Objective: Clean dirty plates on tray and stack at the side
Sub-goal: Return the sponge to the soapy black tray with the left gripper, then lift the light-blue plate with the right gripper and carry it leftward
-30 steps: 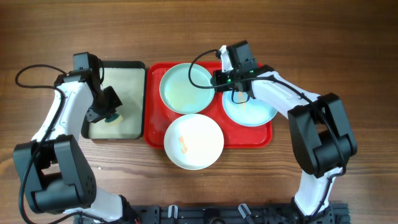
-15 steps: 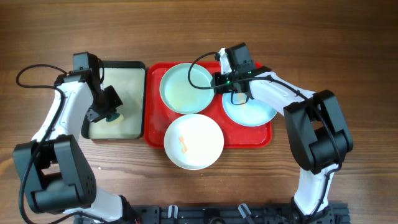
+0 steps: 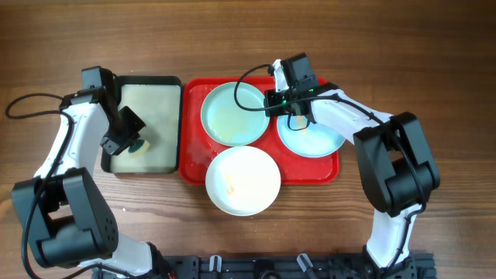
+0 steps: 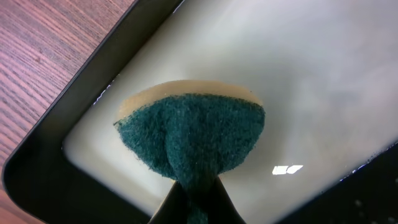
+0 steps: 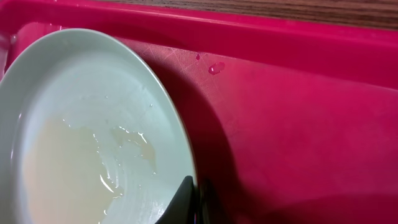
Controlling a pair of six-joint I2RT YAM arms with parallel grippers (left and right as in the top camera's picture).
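Reference landmark: the red tray (image 3: 329,172), lying on the table (image 3: 434,62). All three plates are on it.

The first turquoise plate (image 3: 232,116) occupies the tray's far-left part, and a yellowish wet film covers its inside. The second turquoise plate (image 3: 318,143) sits at the tray's right side. Its far portion is hidden beneath the right arm, so I cannot inspect that section. The white plate (image 3: 242,180) rests at the tray's near edge and overhangs it toward the table. A small orange scrap (image 3: 229,184) shows on it, too small to identify.

Right hand (image 5: 190,200): clenched on the rim of the first turquoise plate, on the side facing the second one. The right wrist view shows only the finger ends at the bottom border, one on each side of the rim; the rest is cut off. From overhead the hand is masked by its own camera housing. Whether the plate edge is raised off the tray I cannot tell. A water bead (image 5: 216,67) lies on the tray floor beside that plate.

Left hand (image 4: 194,202): grasping a sponge (image 4: 193,140), green scouring face toward the camera with a pale yellow layer behind. Only the finger ends appear, cropped at the frame bottom. The hand is over the black-rimmed tray (image 3: 161,108), which lies just left of the red tray. Whether the sponge touches its pale floor I cannot tell.
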